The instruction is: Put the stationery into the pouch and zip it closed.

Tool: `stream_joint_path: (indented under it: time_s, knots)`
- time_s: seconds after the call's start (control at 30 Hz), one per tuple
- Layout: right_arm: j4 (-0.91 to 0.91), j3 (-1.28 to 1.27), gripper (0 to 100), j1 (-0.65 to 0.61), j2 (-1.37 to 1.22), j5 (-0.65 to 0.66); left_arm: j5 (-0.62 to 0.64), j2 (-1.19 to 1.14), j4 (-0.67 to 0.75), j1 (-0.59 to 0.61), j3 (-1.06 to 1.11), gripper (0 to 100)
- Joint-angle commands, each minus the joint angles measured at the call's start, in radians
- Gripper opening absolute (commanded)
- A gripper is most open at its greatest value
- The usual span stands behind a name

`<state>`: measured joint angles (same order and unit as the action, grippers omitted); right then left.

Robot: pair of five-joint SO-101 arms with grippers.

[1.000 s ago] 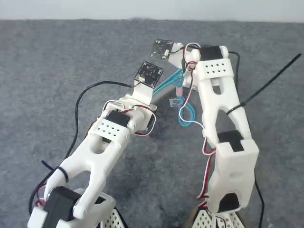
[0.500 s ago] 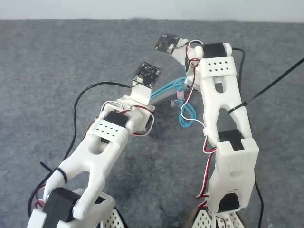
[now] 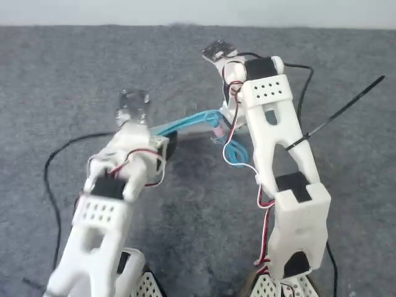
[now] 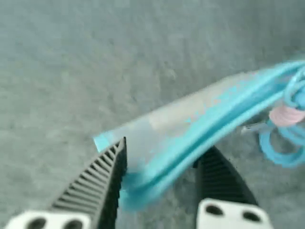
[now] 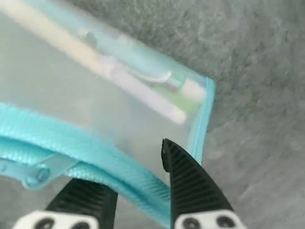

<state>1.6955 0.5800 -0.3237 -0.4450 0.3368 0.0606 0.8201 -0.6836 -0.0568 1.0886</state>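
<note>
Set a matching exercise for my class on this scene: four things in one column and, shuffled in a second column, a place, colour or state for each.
Things
1. pouch
2. pens
3. bead
4. table

Descriptions
A. grey
B. lying inside the pouch
C. clear with blue edging, gripped by the right gripper
D. pink, beside the blue cord loops

Pairs: 1-C, 2-B, 3-D, 4-A
</note>
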Motion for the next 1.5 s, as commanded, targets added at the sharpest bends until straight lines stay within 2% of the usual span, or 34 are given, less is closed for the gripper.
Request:
stream_joint_path:
  time_s: [0.0,0.13,0.3,0.43,0.57,0.77,0.9,1.1,1.33,1.47]
  knots:
    - [0.088,0.006,0.6,-0.010,0.119,-0.104,0.037,0.318,-0.021,0.049,0.053,22]
    - [0.094,-0.063,0.6,0.018,0.160,-0.161,0.037,0.430,-0.072,0.044,0.065,22]
    - [0.091,-0.081,0.6,0.038,0.150,-0.184,0.031,0.442,-0.080,0.017,0.073,22]
    - [0.068,-0.081,0.6,0.036,0.150,-0.203,-0.031,0.440,-0.101,-0.153,0.108,22]
    - [0.079,-0.081,0.6,0.030,0.142,-0.150,-0.098,0.440,-0.098,-0.307,0.150,22]
    - [0.096,-0.106,0.6,0.033,0.151,-0.071,-0.098,0.439,-0.097,-0.321,0.157,22]
    - [0.101,-0.129,0.6,0.031,0.156,-0.066,-0.098,0.439,-0.015,-0.319,0.214,25]
    - [0.093,-0.316,0.6,0.016,0.303,-0.035,-0.098,0.439,0.002,-0.322,0.228,26]
    - [0.077,-0.535,0.6,-0.073,0.552,-0.035,-0.098,0.439,0.002,-0.322,0.228,26]
    - [0.081,-0.601,0.6,-0.127,0.572,-0.035,-0.098,0.439,0.002,-0.324,0.228,26]
